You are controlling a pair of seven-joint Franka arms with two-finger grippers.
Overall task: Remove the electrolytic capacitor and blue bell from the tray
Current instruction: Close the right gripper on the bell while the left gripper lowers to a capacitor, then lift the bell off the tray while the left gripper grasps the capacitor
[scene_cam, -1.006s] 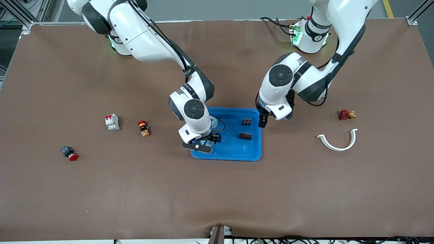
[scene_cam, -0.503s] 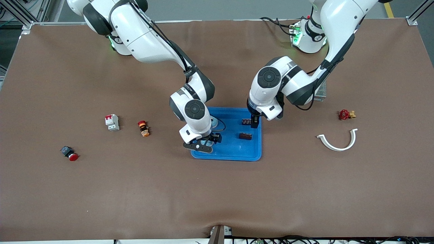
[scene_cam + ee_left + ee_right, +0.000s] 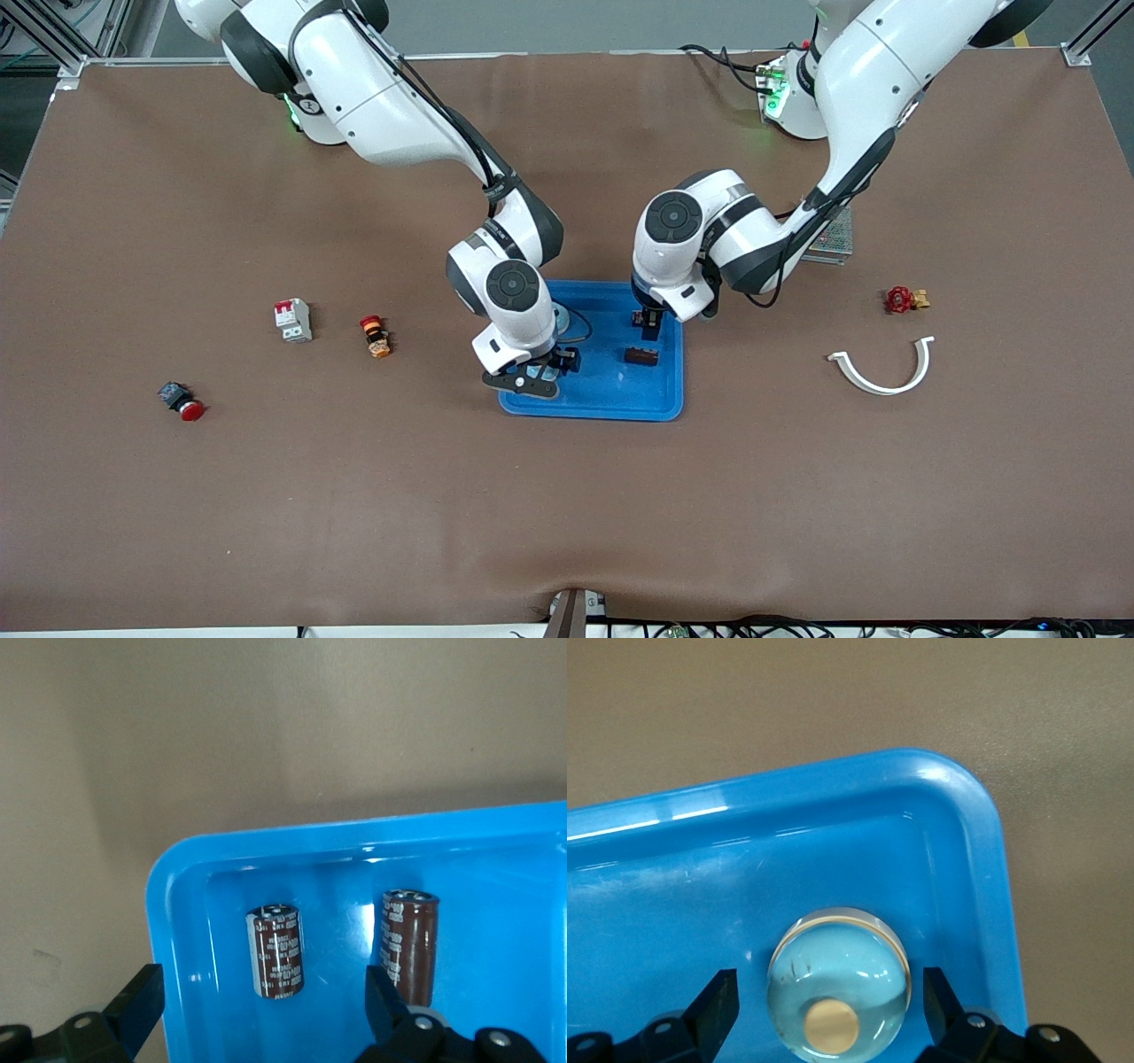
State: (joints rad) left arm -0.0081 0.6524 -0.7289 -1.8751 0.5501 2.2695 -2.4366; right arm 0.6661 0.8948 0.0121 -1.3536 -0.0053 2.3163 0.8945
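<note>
Lowest in the frame, toward the right arm's end of the table, lies a red push button point(image 3: 182, 403) on a dark base. At the middle of the frame sits the blue tray point(image 3: 611, 403). The right gripper point(image 3: 534, 377) is down in the tray's near corner toward the right arm's end. Its fingers point(image 3: 718, 997) stand on either side of the blue bell point(image 3: 839, 979), which rests on the tray floor. A small gap shows on each side, so the claw is released and not gripping.

A white curved strip point(image 3: 881, 370) lies on the table toward the left arm's end. In the tray, the nearer capacitor point(image 3: 640, 356) lies on its side.

A small orange-and-red button point(image 3: 376, 337) and a white switch block point(image 3: 293, 320) lie mid-frame toward the right arm's end. The left gripper point(image 3: 649, 328) hangs over the tray's upper corner. Its claw is spread wide around the farther capacitor point(image 3: 275, 952) (brown, lying flat) without touching it.

A red valve point(image 3: 904, 299) lies toward the left arm's end. Higher in the frame is a grey mesh box point(image 3: 834, 241), partly hidden by the left arm.
</note>
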